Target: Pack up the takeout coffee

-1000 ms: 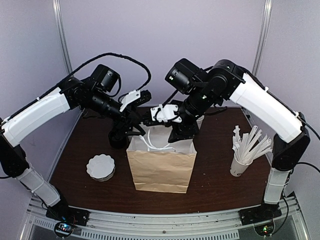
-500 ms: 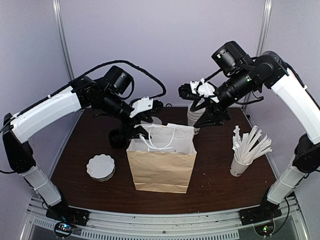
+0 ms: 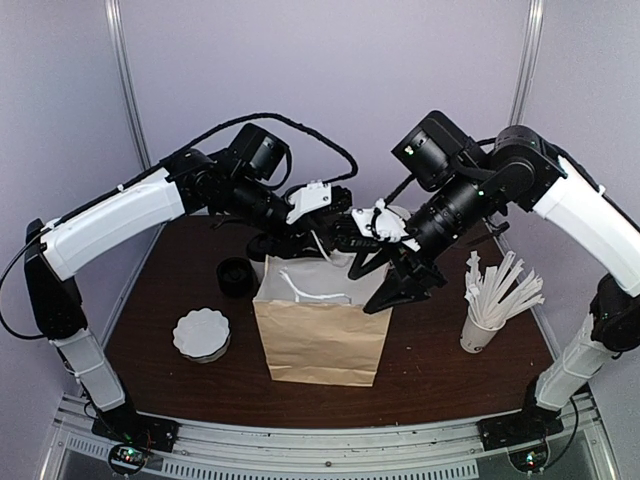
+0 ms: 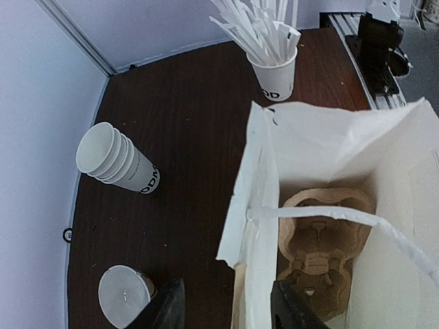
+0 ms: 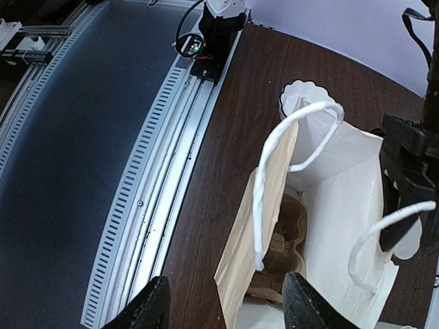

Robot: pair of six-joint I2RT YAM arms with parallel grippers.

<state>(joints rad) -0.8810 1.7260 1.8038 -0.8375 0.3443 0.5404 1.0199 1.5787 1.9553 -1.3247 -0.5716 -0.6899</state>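
Observation:
A single white cup (image 4: 123,296), the takeout coffee, stands on the table behind the bag and shows only in the wrist views, from above. The brown paper bag (image 3: 322,342) stands open mid-table with a moulded cup carrier (image 4: 322,247) at its bottom. My left gripper (image 4: 230,310) is open over the bag's back rim, with the wall's edge between its fingers and the cup just outside its left finger. My right gripper (image 5: 230,305) is open astride the bag's wall near the right corner and holds nothing. From above, the left gripper (image 3: 335,232) hides the cup.
A nested stack of white cups (image 4: 113,161) stands at the back. A cup of paper-wrapped sticks (image 3: 482,330) is right of the bag. Scalloped white lids (image 3: 200,335) and a black lid (image 3: 237,275) lie to its left. White bag handles (image 5: 264,199) arch over the opening.
The left gripper has moved right over the bag's back rim and its jaws have narrowed. The right arm swung down from the cup stack to the bag's right edge.

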